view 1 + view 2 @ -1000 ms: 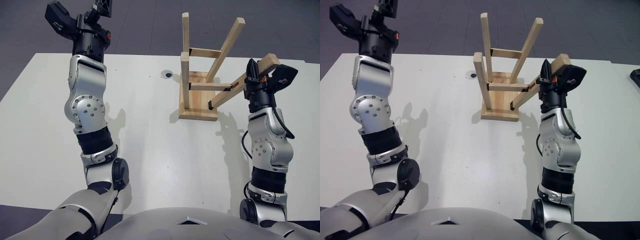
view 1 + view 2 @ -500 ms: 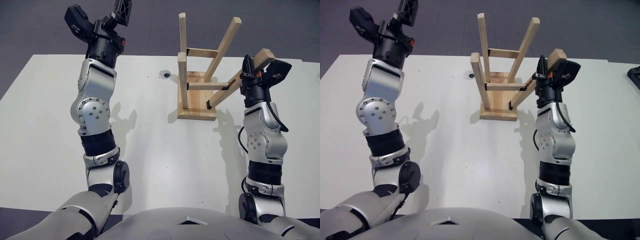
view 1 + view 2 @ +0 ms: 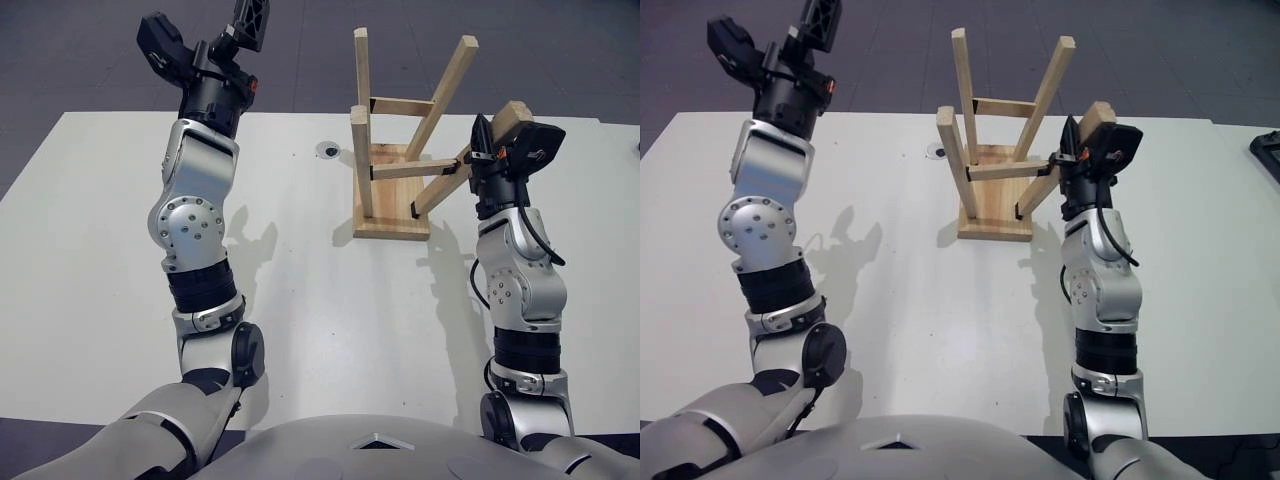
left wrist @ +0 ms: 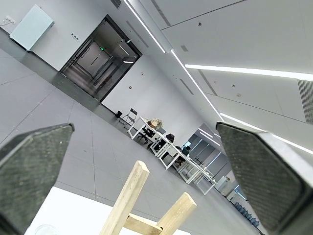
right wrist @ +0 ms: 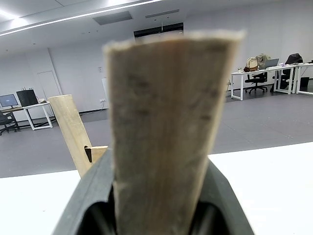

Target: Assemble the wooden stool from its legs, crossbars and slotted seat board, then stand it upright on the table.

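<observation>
The stool (image 3: 404, 170) sits upside down on the white counter (image 3: 320, 300) — seat board (image 3: 390, 224) down on the surface, legs pointing up. On the stool's right side, the right claw (image 3: 506, 134) is clamped around the upper end of the slanting leg (image 3: 442, 188), its fingers pressed against opposite faces of the wood. Well off to the stool's left, the left claw (image 3: 205, 30) is held high — spread wide, gripping nothing. A small round fitting (image 3: 328, 150) lies just left of the stool.
</observation>
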Tool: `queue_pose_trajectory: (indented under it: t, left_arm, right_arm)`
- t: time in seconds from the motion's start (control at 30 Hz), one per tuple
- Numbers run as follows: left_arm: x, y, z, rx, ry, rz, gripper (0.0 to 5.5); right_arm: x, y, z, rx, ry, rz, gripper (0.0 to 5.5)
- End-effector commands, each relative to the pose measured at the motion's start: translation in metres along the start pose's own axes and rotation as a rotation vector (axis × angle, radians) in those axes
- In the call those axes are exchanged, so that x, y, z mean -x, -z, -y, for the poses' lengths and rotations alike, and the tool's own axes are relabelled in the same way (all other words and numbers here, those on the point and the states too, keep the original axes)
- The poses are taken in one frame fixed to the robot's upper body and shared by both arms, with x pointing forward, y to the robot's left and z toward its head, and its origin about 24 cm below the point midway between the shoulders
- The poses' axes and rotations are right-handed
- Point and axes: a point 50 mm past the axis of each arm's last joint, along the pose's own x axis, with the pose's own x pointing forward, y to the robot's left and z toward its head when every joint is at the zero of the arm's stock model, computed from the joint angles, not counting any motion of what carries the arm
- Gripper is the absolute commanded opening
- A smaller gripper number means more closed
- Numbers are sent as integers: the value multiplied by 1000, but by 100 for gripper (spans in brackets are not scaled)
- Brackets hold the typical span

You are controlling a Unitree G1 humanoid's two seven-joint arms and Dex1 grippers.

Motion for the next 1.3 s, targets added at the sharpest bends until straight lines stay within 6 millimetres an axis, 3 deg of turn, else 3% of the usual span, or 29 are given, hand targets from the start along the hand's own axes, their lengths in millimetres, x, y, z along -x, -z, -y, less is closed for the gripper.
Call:
queue_pose_trajectory:
  t: [0.03,0.27,0.37,0.43,0.5,0.8,0.93,1.0,1.2,1.3]
  left_arm:
    - [-3,2,9,-29,39,-39,540]
    - [-4,2,17,-50,64,-40,540]
    - [-3,5,20,-92,74,-54,540]
    - [-3,8,26,-127,102,-73,540]
    - [-2,10,33,-146,132,-82,540]
    - [-5,-2,76,-134,312,-55,540]
    - [-7,-5,76,-102,306,-51,540]
    - [-7,-5,75,-101,300,-54,540]
    - [-5,-4,71,-93,282,-59,540]
    - [-5,-4,68,-78,269,-52,540]
  right_arm:
    - [83,146,18,152,47,-845,105]
    - [85,144,8,213,-22,-858,105]
    - [76,131,5,198,-44,-776,105]
    - [72,128,5,286,-69,-765,105]
    - [73,132,9,390,-74,-789,106]
    - [94,162,30,308,-28,-1007,110]
    - [90,161,27,313,-68,-980,111]
    - [86,157,24,307,-75,-956,169]
    - [75,150,20,306,-93,-906,264]
    - [61,136,18,296,-88,-781,304]
